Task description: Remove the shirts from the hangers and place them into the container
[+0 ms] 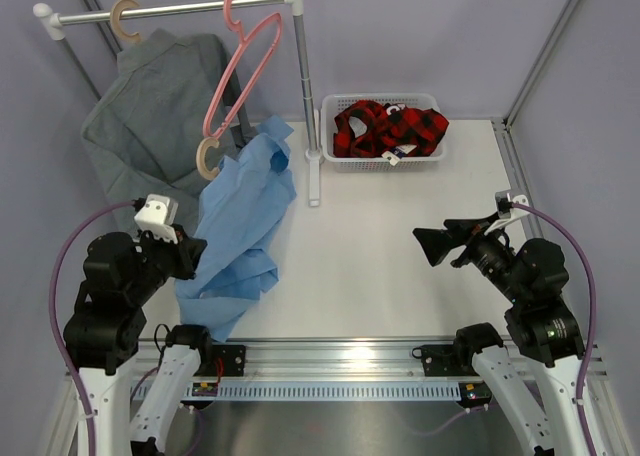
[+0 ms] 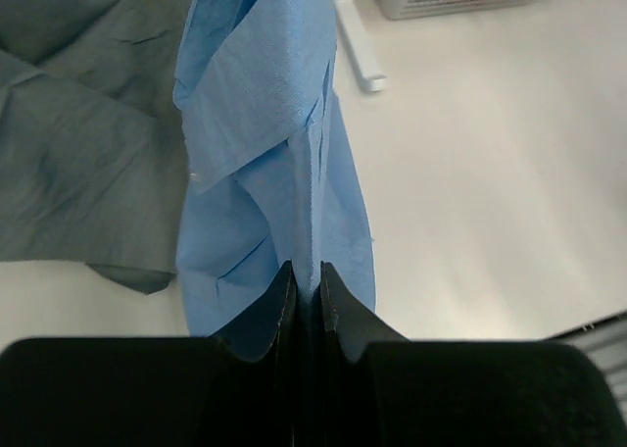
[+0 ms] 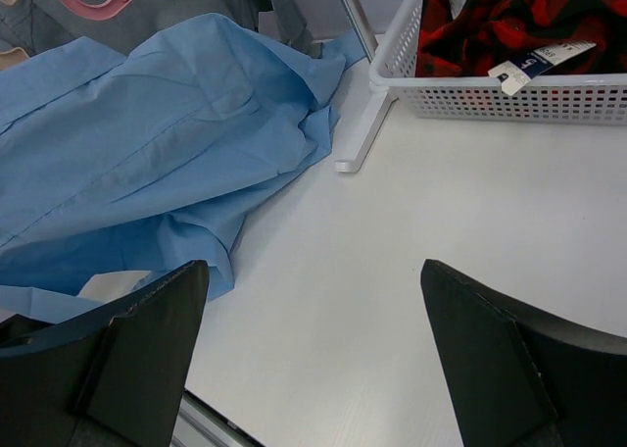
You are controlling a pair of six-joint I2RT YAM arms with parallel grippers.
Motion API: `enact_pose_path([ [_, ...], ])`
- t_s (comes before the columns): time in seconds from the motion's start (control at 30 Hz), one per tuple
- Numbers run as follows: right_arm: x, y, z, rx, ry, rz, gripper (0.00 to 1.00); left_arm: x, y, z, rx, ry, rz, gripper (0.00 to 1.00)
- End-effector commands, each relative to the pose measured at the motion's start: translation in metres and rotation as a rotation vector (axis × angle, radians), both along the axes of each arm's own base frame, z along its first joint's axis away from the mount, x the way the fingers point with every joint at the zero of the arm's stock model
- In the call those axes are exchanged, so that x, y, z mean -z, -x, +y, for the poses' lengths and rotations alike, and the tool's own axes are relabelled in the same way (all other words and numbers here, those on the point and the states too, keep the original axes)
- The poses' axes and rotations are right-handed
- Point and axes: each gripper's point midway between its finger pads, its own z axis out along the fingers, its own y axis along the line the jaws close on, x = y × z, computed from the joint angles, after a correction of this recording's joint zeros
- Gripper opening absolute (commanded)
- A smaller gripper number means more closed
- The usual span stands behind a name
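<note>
The light blue shirt (image 1: pixel 245 216) (image 3: pixel 147 143) trails from near the rack down onto the table. My left gripper (image 1: pixel 195 256) (image 2: pixel 308 271) is shut on a fold of it (image 2: pixel 265 124). A tan hanger hook (image 1: pixel 208 159) shows beside the shirt's upper edge, at the low corner of the bare pink hanger (image 1: pixel 240 71) on the rail. I cannot tell whether that tan hanger is inside the shirt. The grey shirt (image 1: pixel 150 116) (image 2: pixel 69 153) hangs from another tan hanger (image 1: pixel 125 21). The red-and-black plaid shirt (image 1: pixel 390 126) (image 3: pixel 509 16) lies in the container (image 1: pixel 385 161) (image 3: pixel 490 99). My right gripper (image 1: pixel 432 244) (image 3: pixel 313 290) is open over bare table.
The white rack post (image 1: pixel 305 86) rises between the blue shirt and the basket, and its foot (image 1: pixel 313 181) (image 3: pixel 358 143) runs along the table. The rail (image 1: pixel 170 11) spans the back left. Walls close in the sides and back.
</note>
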Motion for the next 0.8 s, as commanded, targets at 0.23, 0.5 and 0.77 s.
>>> enact_pose_path([
  [0.23, -0.010, -0.001, 0.002, -0.016, 0.012, -0.034, 0.99, -0.071, 0.035, -0.062, 0.424, 0.105, -0.173, 0.00],
  [0.5, -0.014, -0.002, 0.001, -0.009, 0.020, -0.029, 0.99, -0.177, 0.038, -0.086, 0.598, 0.169, -0.339, 0.00],
  [0.77, -0.018, -0.005, 0.000, 0.000, 0.021, -0.028, 0.99, -0.229, 0.014, -0.104, 0.709, 0.244, -0.364, 0.00],
])
